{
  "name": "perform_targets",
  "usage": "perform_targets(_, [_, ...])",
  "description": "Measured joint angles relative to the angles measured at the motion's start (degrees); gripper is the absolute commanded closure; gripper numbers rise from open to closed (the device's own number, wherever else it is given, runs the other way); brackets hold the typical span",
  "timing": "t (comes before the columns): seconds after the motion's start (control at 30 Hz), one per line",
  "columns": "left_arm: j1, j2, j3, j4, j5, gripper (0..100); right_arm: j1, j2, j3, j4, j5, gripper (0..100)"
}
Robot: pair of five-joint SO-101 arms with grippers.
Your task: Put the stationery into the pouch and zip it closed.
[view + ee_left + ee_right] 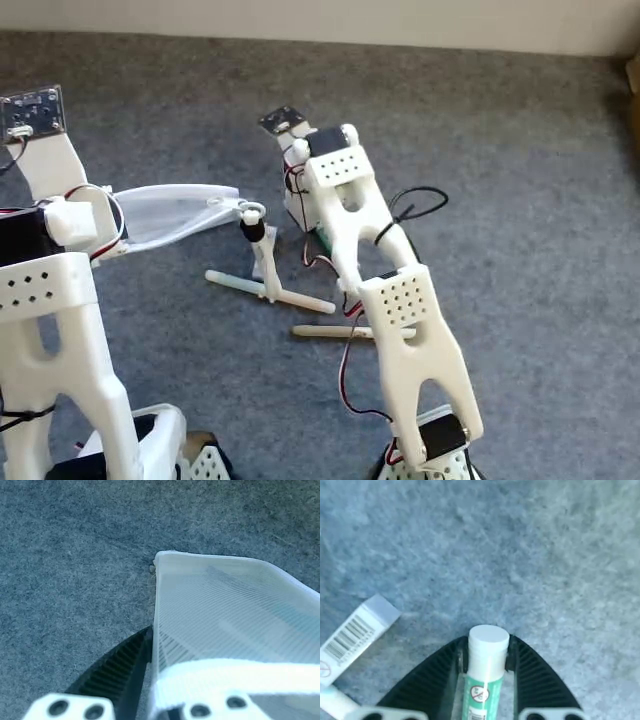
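A translucent white mesh pouch [170, 215] hangs above the grey carpet, its zip pull [250, 211] at the mouth end. My left gripper [105, 232] is shut on the pouch's other end; the left wrist view shows the pouch [225, 610] clamped in that gripper [155, 680]. My right gripper [312, 240] sits just beyond the pouch's mouth, part open around a green glue stick [485, 665] with a white cap. A white pen [270, 290] and a beige pencil [330, 331] lie between the arms.
A white barcoded item [355, 635] lies on the carpet close to the right gripper. Open grey carpet [520, 200] stretches to the right and far side. Black and red cables [415, 205] hang off the right arm.
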Motion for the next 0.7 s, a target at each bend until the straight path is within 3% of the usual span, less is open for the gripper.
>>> perform_targets(0.17, [0.0,0.0,0.0,0.0,0.0,99,0.1,0.0,-0.3,1.0,0.0,99.7])
perform_targets(0.7, [0.0,0.0,0.0,0.0,0.0,99,0.3,0.8,-17.0,7.4,-3.0,99.3])
